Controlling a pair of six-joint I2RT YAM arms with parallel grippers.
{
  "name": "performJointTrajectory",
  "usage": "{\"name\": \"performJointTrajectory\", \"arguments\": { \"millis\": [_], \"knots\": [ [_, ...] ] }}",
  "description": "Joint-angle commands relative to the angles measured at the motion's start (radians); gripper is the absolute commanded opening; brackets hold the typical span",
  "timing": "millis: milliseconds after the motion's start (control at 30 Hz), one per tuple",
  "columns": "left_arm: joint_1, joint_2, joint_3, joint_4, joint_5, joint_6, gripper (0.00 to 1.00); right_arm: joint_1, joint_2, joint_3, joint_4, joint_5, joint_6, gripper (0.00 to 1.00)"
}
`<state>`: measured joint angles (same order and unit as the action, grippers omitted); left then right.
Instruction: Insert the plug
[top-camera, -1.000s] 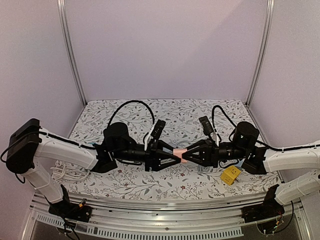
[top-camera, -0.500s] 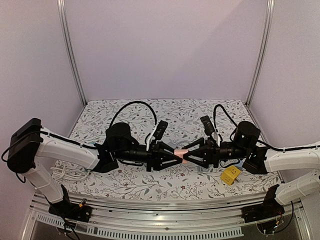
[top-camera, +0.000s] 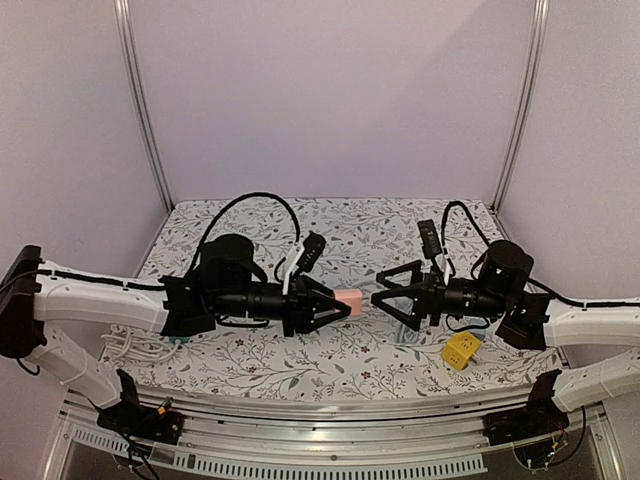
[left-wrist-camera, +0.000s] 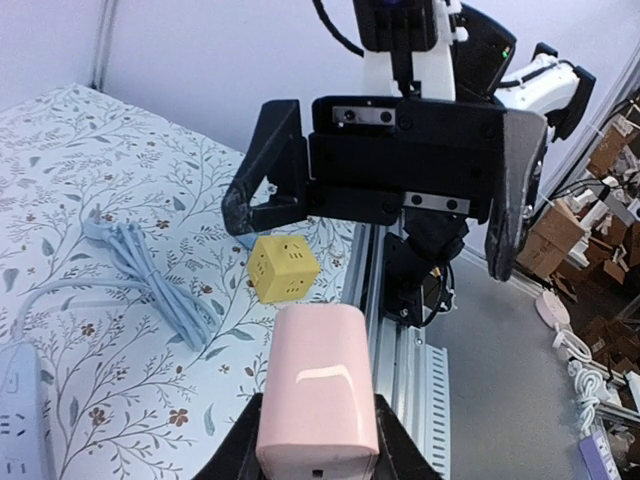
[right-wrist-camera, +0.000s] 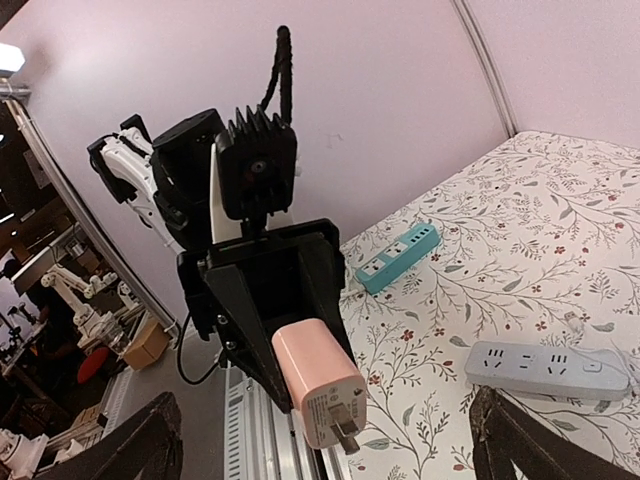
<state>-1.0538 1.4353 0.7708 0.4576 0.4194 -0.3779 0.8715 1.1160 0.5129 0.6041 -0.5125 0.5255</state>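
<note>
Both arms meet over the middle of the floral-patterned table (top-camera: 360, 225), their grippers facing each other. The left gripper (top-camera: 338, 302) has its jaws closed narrowly on the rear of the pink plug (top-camera: 349, 298), which is held off the table and sticks out past the fingertips towards the right arm. In the right wrist view, the metal prongs on the plug's free end point at that camera. The right gripper (top-camera: 386, 296) has its jaws spread wide and holds nothing. It lies just beside the plug, with a small gap between them. A yellow cube socket (top-camera: 461, 350) rests on the table at the near right, beneath the right arm. A white power strip (right-wrist-camera: 548, 368) and a teal power strip (right-wrist-camera: 392, 258) lie flat on the table, well apart. A loose white cable (left-wrist-camera: 150, 270) lies on the table near the left arm.
</note>
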Motion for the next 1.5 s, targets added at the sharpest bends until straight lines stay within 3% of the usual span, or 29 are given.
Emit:
{"name": "performJointTrajectory", "arguments": {
  "millis": [0,367,500,633,733,967,1167,1467],
  "knots": [
    [-0.011,-0.072,0.053,-0.277,-0.182,0.029,0.00,0.001,-0.030,-0.017,-0.062,0.135,-0.024,0.99],
    [-0.006,-0.193,0.186,-0.763,-0.519,0.035,0.00,0.001,-0.064,-0.020,-0.089,0.165,-0.029,0.99],
    [0.002,-0.200,0.247,-0.900,-0.556,0.073,0.00,0.001,-0.067,-0.016,-0.101,0.181,-0.032,0.99],
    [0.023,-0.137,0.336,-1.052,-0.625,0.107,0.00,0.001,-0.069,-0.013,-0.115,0.200,-0.036,0.99],
    [0.040,-0.086,0.366,-1.074,-0.632,0.143,0.00,0.001,-0.074,-0.010,-0.131,0.215,-0.037,0.99],
    [0.107,0.005,0.437,-1.122,-0.521,0.220,0.00,0.002,-0.109,-0.017,-0.155,0.252,-0.044,0.99],
    [0.118,0.162,0.531,-1.349,-0.709,0.315,0.00,0.001,-0.134,-0.014,-0.187,0.266,-0.041,0.99],
    [0.139,0.342,0.651,-1.444,-0.647,0.417,0.00,0.002,-0.206,-0.026,-0.208,0.264,-0.020,0.99]
  ]
}}
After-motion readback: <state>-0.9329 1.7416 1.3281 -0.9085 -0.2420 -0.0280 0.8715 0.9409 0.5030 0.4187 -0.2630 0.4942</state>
